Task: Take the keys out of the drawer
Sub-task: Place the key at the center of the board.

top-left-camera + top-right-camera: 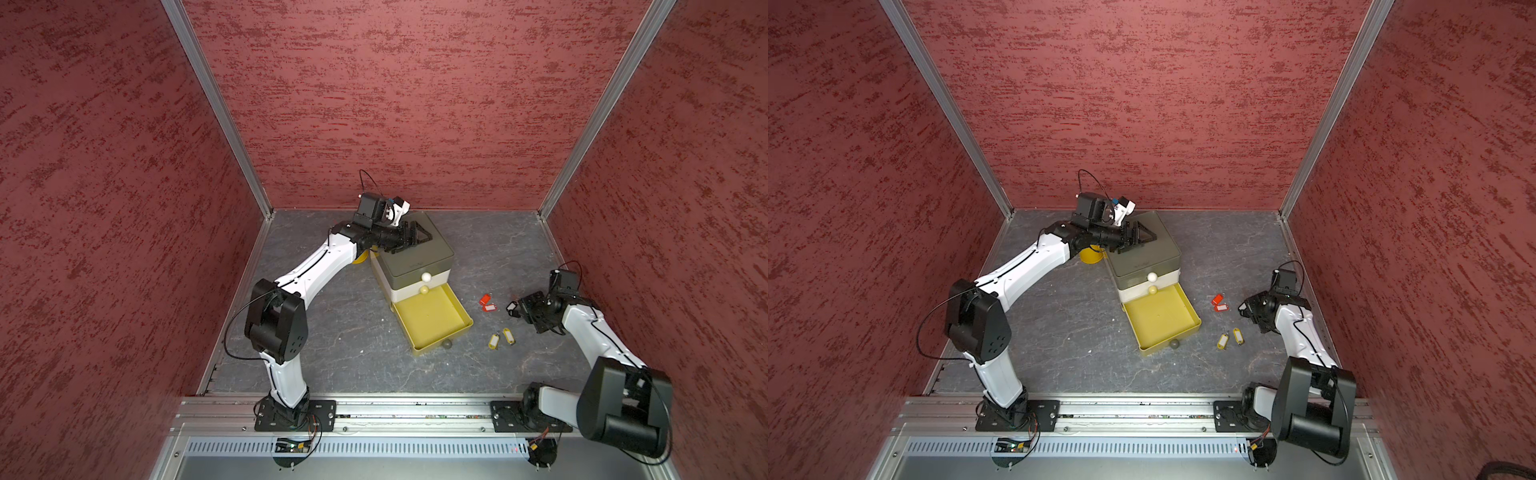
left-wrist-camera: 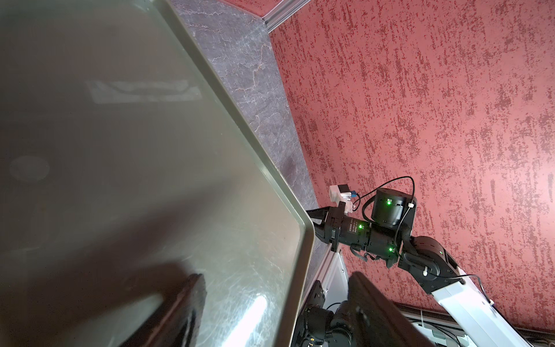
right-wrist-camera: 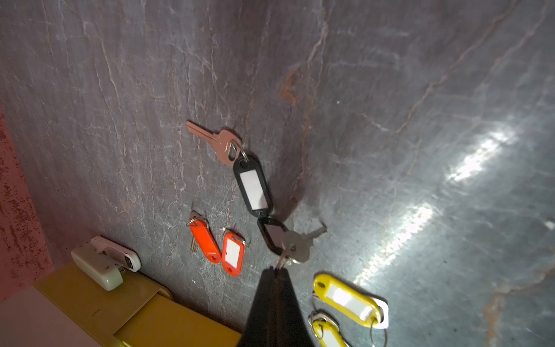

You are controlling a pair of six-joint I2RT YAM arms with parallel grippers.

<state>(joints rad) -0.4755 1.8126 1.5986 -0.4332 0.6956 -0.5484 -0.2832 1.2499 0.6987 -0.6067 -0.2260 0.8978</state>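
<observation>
The yellow drawer (image 1: 428, 318) (image 1: 1160, 318) stands pulled out at the foot of the olive cabinet (image 1: 419, 253), and its floor is bare. To its right on the table lie two red-tagged keys (image 1: 487, 303) (image 3: 205, 241) and two yellow-tagged keys (image 1: 500, 338) (image 3: 348, 299). My right gripper (image 1: 514, 311) (image 3: 276, 270) is shut on the ring of a black-tagged key (image 3: 271, 234), just above the table beside the red ones. A second black-tagged key (image 3: 253, 187) lies flat beyond it. My left gripper (image 1: 409, 239) (image 2: 277, 278) is open over the cabinet's top, one finger above the top and one past its edge.
A yellow cup (image 1: 1091, 253) stands behind the cabinet's left side, under my left arm. The drawer's dark knob (image 1: 447, 344) points toward the front rail. Two shut drawers with pale knobs (image 1: 425, 276) sit above the open one. Red walls close in on three sides.
</observation>
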